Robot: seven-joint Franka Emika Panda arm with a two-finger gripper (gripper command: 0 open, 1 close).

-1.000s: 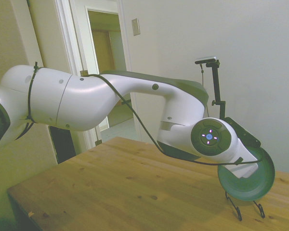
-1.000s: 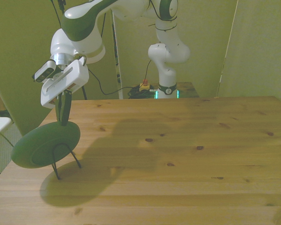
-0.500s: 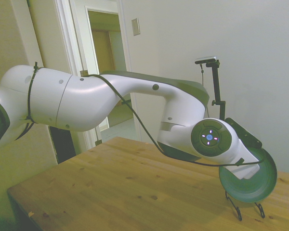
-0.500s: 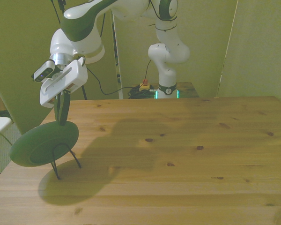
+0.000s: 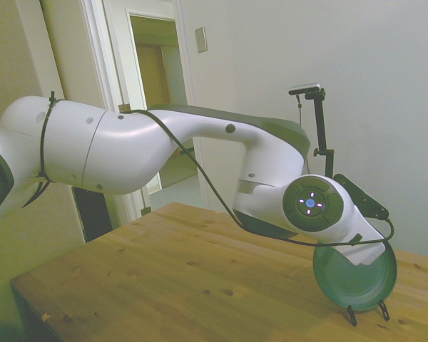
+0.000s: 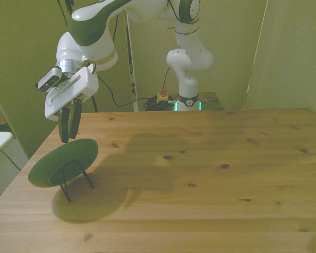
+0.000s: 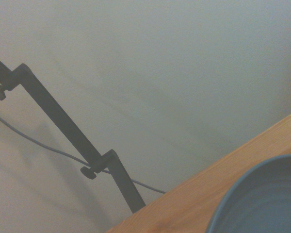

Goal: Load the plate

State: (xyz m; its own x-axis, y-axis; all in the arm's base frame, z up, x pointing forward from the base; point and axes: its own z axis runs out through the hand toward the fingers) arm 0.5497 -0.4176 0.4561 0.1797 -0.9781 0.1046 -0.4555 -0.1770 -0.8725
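Note:
The dark-green plate [image 6: 63,163] leans tilted in a black wire stand [image 6: 78,179] near the table's edge at the front view's left. My gripper [image 6: 69,138] hangs just above the plate's upper rim, fingers spread apart and open, with nothing between them. In the side view the plate [image 5: 355,276] rests low in the stand [image 5: 351,315], partly behind my white hand, which hides the fingers there. The wrist view shows mostly the wall and a black metal bracket, with an arc of the plate [image 7: 262,199] and the table edge at the lower right.
The wooden table [image 6: 200,174] stretches wide toward the front view's right. The table's edge [image 6: 10,184] runs close beside the stand. A wall stands behind the table in the side view.
The fingers have opened and let go of the plate. The plate has dropped lower into the wire stand and leans back more.

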